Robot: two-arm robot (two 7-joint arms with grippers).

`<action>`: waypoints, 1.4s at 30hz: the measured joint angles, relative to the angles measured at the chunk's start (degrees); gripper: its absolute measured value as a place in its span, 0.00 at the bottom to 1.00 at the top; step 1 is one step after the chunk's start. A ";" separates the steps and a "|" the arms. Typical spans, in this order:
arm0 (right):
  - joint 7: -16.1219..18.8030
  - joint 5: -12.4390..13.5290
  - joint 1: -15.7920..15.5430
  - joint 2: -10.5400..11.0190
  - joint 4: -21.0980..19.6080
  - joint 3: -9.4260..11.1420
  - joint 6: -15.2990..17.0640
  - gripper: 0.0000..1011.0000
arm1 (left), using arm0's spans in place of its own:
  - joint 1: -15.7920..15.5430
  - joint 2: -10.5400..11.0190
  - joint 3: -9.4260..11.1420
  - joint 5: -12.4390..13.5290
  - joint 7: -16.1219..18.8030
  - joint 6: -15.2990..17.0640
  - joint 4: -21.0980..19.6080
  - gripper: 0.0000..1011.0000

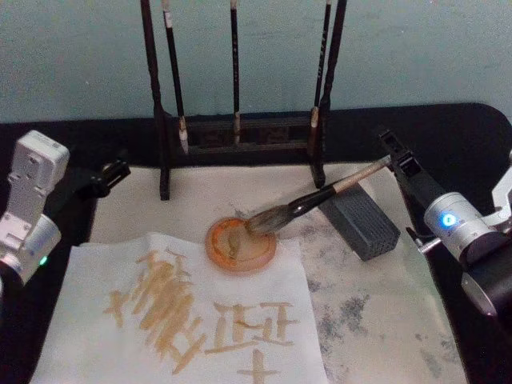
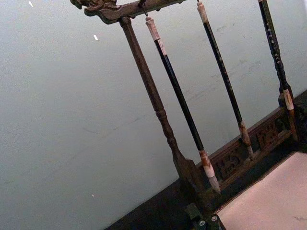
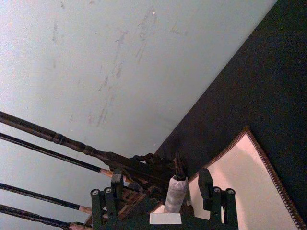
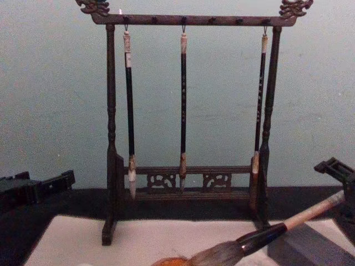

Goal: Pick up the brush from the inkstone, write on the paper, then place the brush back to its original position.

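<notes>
You are looking down at a dark worktop (image 1: 456, 132) covered by a beige, ink-stained felt mat (image 1: 384, 320). At the back of the mat stands a wooden brush rack (image 4: 183, 20) with three thin dark-handled brushes (image 4: 182, 105) hanging from its top bar. The brush (image 1: 320, 198) lies tilted. Its bushy grey-brown tuft rests on the inkstone (image 1: 232, 254), a round orange dish near the middle of the mat. Its pale handle rises toward the right rear, crossing over a ribbed dark grey block (image 1: 364, 228). Your right pincer (image 1: 394, 158) is at the far end of that handle, near the mat's right rear corner. In the right wrist view the pincer (image 3: 160, 184) is released: one finger (image 3: 115, 184) stands on each side of the handle, with a clear gap on both sides, so the brush is not gripped. The paper (image 1: 88, 280) is a white sheet at the front left of the mat. It carries ochre-brown brush strokes, and its upper right corner lies just beside the inkstone. Your left pincer (image 1: 112, 172) is parked at the mat's left rear edge, well apart from the brush and pointing toward the rack. It is released.
</notes>
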 joint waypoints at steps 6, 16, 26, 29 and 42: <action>0.78 0.44 0.27 0.04 0.70 -0.29 -0.37 1.00 | 0.00 0.00 0.00 0.00 0.00 0.00 0.00 0.99; 0.63 0.37 0.20 0.01 0.51 -0.18 -0.34 0.96 | 0.00 0.00 0.00 0.00 0.00 0.00 0.00 0.99; 0.56 0.25 0.14 0.00 0.39 -0.11 -0.30 0.69 | 0.00 0.00 0.00 0.00 0.00 0.00 0.00 0.99; 0.54 0.23 0.13 0.00 0.37 -0.09 -0.29 0.57 | 0.00 0.00 0.00 0.00 0.00 0.00 0.00 0.99; 0.48 0.15 0.07 0.00 0.31 -0.08 -0.25 0.19 | 0.00 0.00 0.00 0.00 0.00 0.00 0.00 0.99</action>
